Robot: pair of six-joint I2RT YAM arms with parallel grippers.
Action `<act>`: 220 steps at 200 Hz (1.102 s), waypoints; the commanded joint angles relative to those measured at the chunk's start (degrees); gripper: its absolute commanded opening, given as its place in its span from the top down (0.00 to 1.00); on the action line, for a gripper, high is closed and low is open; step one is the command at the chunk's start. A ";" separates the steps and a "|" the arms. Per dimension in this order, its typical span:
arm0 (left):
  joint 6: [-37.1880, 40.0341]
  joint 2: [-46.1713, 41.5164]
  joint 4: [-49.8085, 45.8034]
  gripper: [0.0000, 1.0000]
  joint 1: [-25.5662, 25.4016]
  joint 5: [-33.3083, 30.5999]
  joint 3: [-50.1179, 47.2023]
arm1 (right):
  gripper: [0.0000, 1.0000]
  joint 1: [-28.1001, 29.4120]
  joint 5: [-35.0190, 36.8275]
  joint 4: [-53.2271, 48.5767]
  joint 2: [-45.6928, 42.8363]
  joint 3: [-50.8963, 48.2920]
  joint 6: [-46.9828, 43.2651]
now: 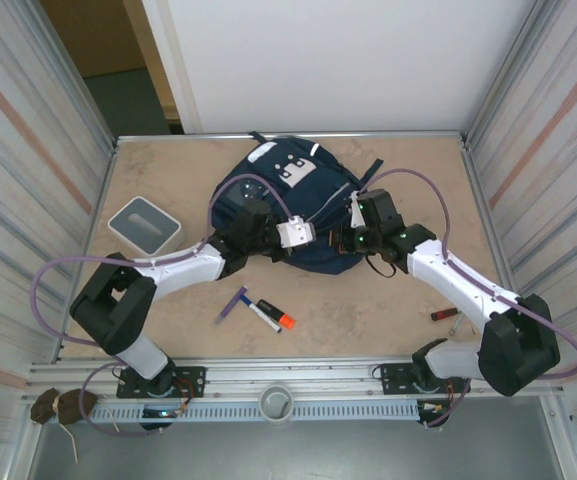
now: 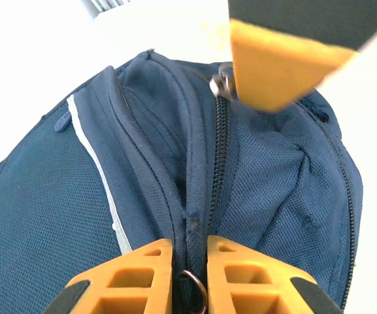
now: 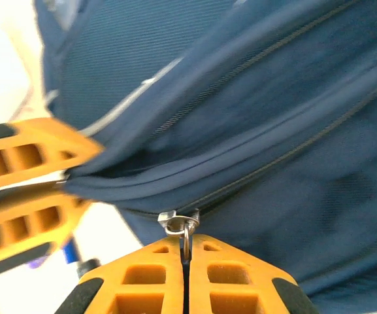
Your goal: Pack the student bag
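Both arms on the student bag (image 1: 268, 185), braced to open its zip.

Bag lies flat in the upper centre of the tabletop (image 1: 368, 320). The right jaws are clamped tight on the zipper pull (image 3: 184, 226). The left jaws are pinched on the bag's zip seam, with a dark ring (image 2: 193, 294) between them. I read this as an anchor so the fabric stays taut while the slider runs. The zip looks shut, so nothing goes in yet. The grey box (image 1: 143, 222) sits at left, the orange-capped marker (image 1: 271, 316) and purple pen (image 1: 233, 303) below the bag, and a small red item (image 1: 444, 314) at lower right. All are clear of the zip line. The two wrists are crowding each other.
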 commanded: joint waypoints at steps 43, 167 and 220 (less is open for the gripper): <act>-3.74 -4.65 5.51 0.93 9.06 8.21 -2.71 | 1.00 -4.82 11.94 -3.17 4.90 3.31 -3.13; -5.34 -11.85 -8.63 0.39 1.49 -0.76 -0.92 | 1.00 0.58 -6.84 7.84 -0.07 4.71 0.39; -2.23 -3.22 -9.68 0.52 -1.04 -2.27 4.59 | 1.00 1.85 -7.71 7.95 -0.64 5.21 0.56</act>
